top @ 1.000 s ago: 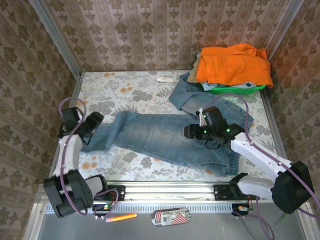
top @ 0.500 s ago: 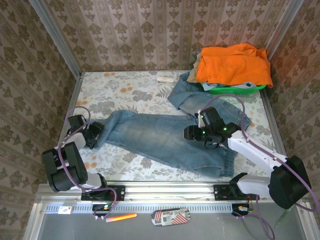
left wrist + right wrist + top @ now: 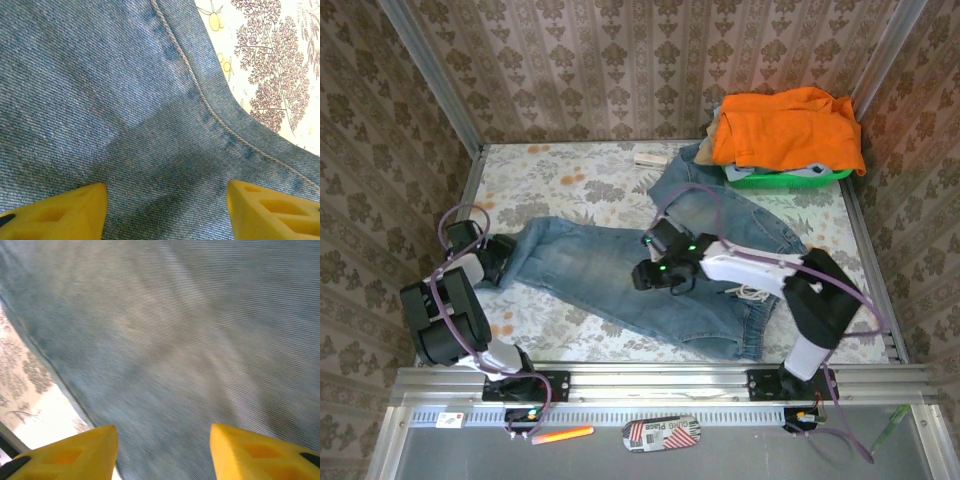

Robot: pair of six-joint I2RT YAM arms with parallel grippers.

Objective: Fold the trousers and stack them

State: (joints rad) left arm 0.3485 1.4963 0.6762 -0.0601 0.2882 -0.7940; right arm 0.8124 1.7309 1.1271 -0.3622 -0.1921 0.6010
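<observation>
**Jeans Spread on Table, Both Grippers Open**

The trousers (image 3: 610,270) lie unfolded across the table (image 3: 560,180), one end at the left edge and one leg curling toward the far right.

The left gripper (image 3: 165,200) sits over a seam at the left end, jaws apart and holding nothing. The right gripper (image 3: 162,437) is over mid-fabric, jaws likewise apart and empty.

**Hazards**
- Flat denim offers no raised edge, so a closing pinch may slip or catch only one layer.
- Uneven pulls by the two arms would likely skew the fold.
- The far leg lies close to the green basket (image 3: 790,178) holding an orange garment (image 3: 785,125); a hard drag could disturb it.

**Surroundings**
The table carries a floral-print covering. Patterned wallpaper (image 3: 620,70) encloses three sides.
</observation>
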